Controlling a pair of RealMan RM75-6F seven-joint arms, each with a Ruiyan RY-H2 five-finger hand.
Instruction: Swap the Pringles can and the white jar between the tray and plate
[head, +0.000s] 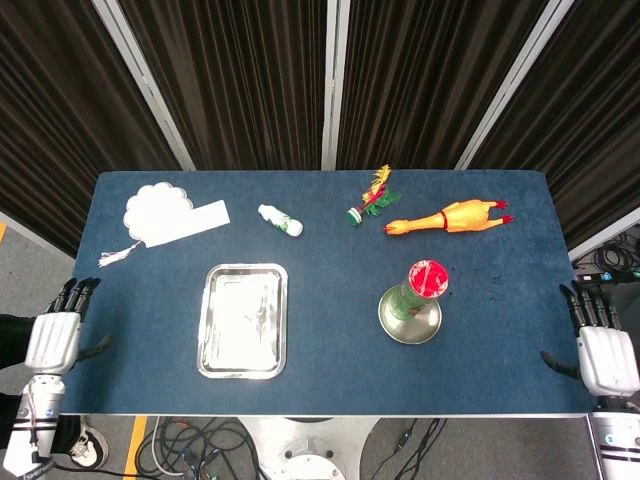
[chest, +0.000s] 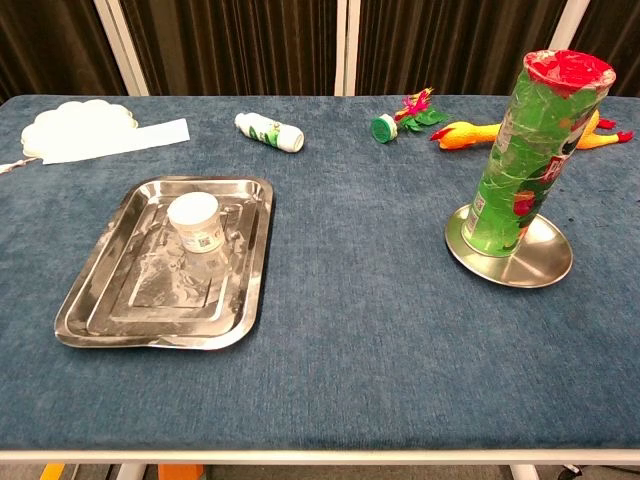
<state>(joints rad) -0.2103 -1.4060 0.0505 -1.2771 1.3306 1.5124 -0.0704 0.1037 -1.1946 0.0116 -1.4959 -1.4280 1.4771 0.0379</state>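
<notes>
The white jar (chest: 196, 222) stands upright in the far part of the steel tray (chest: 254, 272), with nothing touching it. From the head view the tray (head: 204, 332) glares bright and the jar is hard to make out. The green Pringles can (chest: 526, 150) with a red lid (head: 427, 277) stands upright on the round metal plate (chest: 545, 263) at the right. My left hand (head: 57, 338) hangs off the table's left edge, fingers apart, holding nothing. My right hand (head: 599, 353) sits off the right edge, likewise spread and bare. Neither hand shows in the chest view.
A small white bottle (head: 280, 220) lies on its side behind the tray. A feathered toy (head: 370, 196) and a yellow rubber chicken (head: 450, 216) lie at the back right. A white fan with a paper strip (head: 170, 213) occupies the back left corner.
</notes>
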